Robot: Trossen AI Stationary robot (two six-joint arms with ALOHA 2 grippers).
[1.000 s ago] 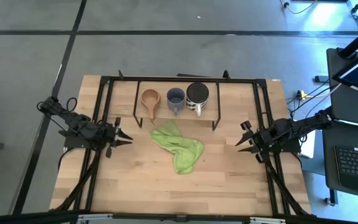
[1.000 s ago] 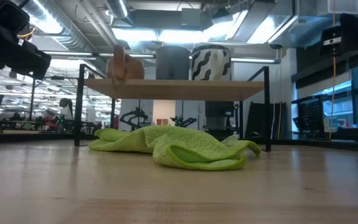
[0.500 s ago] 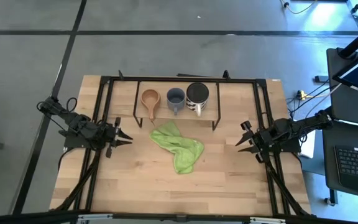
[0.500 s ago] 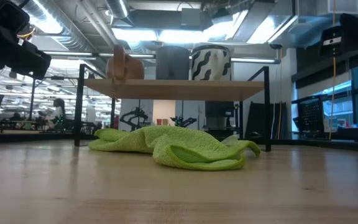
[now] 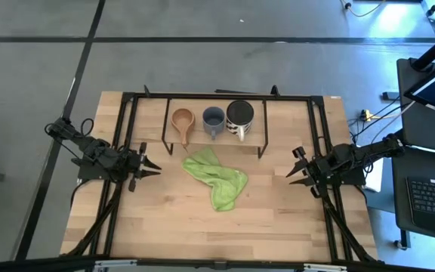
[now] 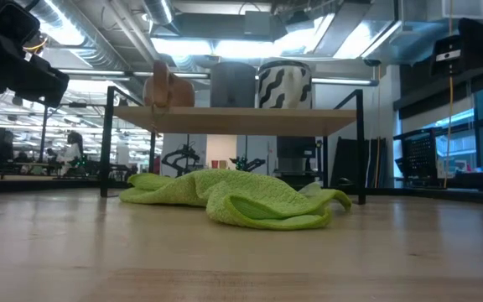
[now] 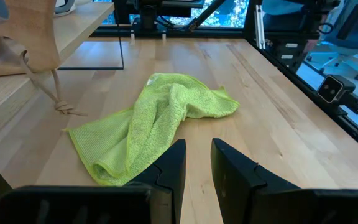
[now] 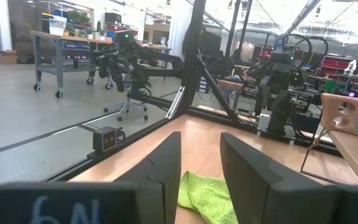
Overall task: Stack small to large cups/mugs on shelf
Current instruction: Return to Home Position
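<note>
Three cups stand in a row on the light wooden shelf [image 5: 252,139]: the tan wooden cup [image 5: 181,119] at the left, the grey-blue mug [image 5: 213,118] in the middle, and the large mug [image 5: 239,113] with a dark inside at the right. In the low view they stand on the board [image 6: 237,120], and the large mug [image 6: 285,84] shows a black-and-white wavy pattern. My left gripper [image 5: 152,167] is open and empty at the table's left. My right gripper [image 5: 293,171] is open and empty at the table's right. Neither touches anything.
A crumpled green cloth [image 5: 216,177] lies on the tabletop in front of the shelf, between the two grippers; it also shows in the left wrist view [image 7: 154,121]. A black metal frame [image 5: 127,102] runs around the table. A cord [image 7: 58,99] hangs from the wooden cup.
</note>
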